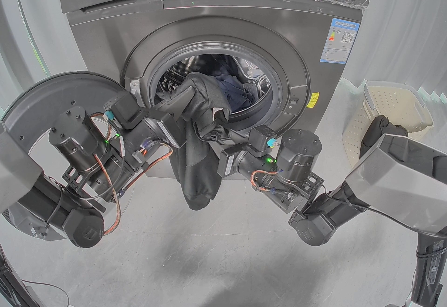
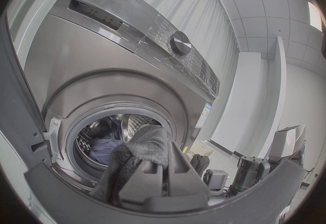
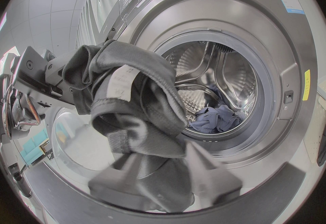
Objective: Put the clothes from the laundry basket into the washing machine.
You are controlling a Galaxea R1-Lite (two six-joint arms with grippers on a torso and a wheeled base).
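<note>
– Left gripper (image 2: 164,163) first: how does it stand?

– Clenched on a dark grey knitted garment (image 1: 195,163), which humps over its tips. Right gripper (image 3: 159,156) sits just beside and below it, with the same cloth bunched in it. Whether that one pinches or only cradles the cloth, I cannot tell.

– And which way does the garment run from the jaws?

– Mostly down. Its long axis hangs straight below both grippers, in front of the grey front-loading washing machine (image 1: 288,84). Only the top bunch reaches the lip of the round opening.

– So the drum is ahead of the jaws and the cloth is under them.

– Yes, and I judge the coming move turns on that. Straight beyond the jaws is the steel drum, with a crumpled blue garment (image 3: 217,119) lying at its bottom. A plain push forward would likely leave the tail draped outside, so the hanging part needs lifting over the lip.

– Which arm is nearer?

– Left, whose tips are at the rim of the opening. Farther out, well to the right of both, a cream perforated plastic laundry basket (image 1: 405,107) holds more dark clothes (image 1: 379,128).
</note>
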